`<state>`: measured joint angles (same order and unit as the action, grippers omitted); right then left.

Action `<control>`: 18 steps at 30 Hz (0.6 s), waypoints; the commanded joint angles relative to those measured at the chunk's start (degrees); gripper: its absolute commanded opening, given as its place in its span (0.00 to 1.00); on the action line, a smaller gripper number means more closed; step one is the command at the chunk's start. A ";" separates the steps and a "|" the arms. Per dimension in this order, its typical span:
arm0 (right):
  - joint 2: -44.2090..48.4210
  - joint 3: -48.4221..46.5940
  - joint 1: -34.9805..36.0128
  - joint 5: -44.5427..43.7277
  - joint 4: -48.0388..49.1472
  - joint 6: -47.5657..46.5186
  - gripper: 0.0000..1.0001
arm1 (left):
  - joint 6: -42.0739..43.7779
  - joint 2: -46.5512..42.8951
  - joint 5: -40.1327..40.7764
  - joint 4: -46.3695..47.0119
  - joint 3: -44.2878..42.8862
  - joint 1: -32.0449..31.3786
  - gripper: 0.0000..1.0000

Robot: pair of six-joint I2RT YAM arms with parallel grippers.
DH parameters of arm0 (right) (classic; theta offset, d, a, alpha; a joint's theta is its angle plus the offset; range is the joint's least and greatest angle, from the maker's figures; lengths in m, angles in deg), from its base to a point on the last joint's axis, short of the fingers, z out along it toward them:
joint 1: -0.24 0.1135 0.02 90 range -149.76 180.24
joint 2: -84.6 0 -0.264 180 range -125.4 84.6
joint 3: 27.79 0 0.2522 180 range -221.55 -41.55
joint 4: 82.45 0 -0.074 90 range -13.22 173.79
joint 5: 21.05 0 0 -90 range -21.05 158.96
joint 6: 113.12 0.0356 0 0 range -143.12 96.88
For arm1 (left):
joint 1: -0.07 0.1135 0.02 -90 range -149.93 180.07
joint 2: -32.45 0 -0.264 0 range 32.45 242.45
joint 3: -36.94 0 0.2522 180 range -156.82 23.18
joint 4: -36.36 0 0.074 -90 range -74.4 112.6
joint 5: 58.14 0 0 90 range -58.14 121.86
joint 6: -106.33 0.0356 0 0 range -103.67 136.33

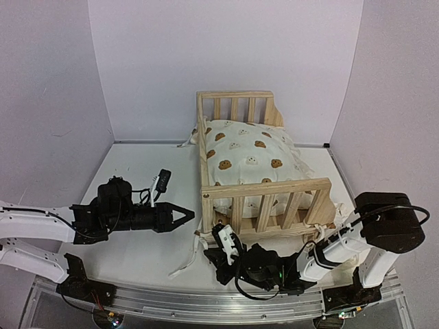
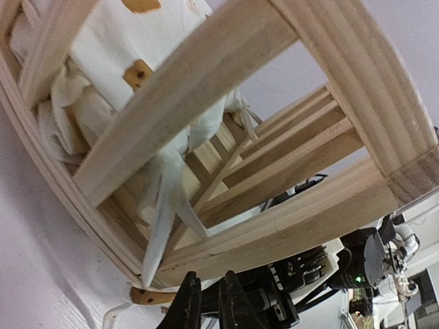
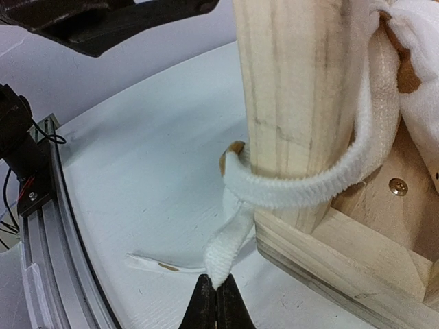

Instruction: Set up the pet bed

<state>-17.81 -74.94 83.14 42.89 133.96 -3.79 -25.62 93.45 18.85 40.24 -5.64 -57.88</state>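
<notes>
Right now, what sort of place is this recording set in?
Probably a robot lab test cell rather than a home. Plain white walls box in a white table, an aluminium rail runs along its near edge, and the pet bed is the only furnishing.

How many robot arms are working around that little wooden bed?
2. The left arm reaches in from the left, the left claw near the pet bed's corner post. The right arm lies low in front, the right claw pinching a white tie.
</notes>
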 commanded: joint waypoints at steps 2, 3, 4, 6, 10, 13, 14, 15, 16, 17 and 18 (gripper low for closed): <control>2.86 -1.90 -0.45 -1.02 1.20 -1.19 0.00 | -0.48 6.37 -9.92 8.79 -2.70 0.20 0.06; 2.98 -2.01 -0.52 -1.01 1.16 -1.37 0.00 | -0.78 7.06 -10.30 8.87 -2.61 0.21 0.06; 3.19 -2.16 -0.54 -1.04 1.21 -1.62 0.00 | -0.73 7.64 -10.88 8.93 -2.44 0.21 0.06; 3.58 -2.35 -0.62 -1.03 1.16 -2.28 0.00 | -0.60 8.54 -11.80 9.13 -2.26 0.21 0.04; 4.21 -2.76 -0.97 -0.39 1.07 -3.25 0.00 | -1.10 11.18 -12.60 9.09 -2.21 0.74 0.05; 4.09 -3.29 -1.29 -0.02 0.90 -3.56 0.00 | 0.03 14.33 -12.81 8.88 -3.21 0.82 0.07; 3.92 -3.50 -1.47 0.08 0.83 -3.72 0.00 | 0.43 14.96 -12.52 8.72 -3.33 0.89 0.08; 3.77 -3.64 -1.57 -0.12 0.76 -3.89 0.00 | 0.65 15.54 -12.48 8.64 -3.41 0.99 0.08; 3.67 -3.72 -1.63 -0.42 0.72 -3.97 0.00 | 0.90 15.98 -12.47 8.48 -3.48 1.14 0.09; 3.63 -3.72 -1.74 -0.81 0.72 -3.96 0.00 | 0.95 16.34 -12.47 8.26 -3.59 1.24 0.09; 3.56 -3.70 -1.83 -0.90 0.72 -3.89 0.00 | 1.10 16.49 -12.62 8.06 -3.73 1.30 0.10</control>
<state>-16.22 -76.51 81.85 42.80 133.67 -6.85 -25.67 108.99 6.83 46.12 -6.12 -57.21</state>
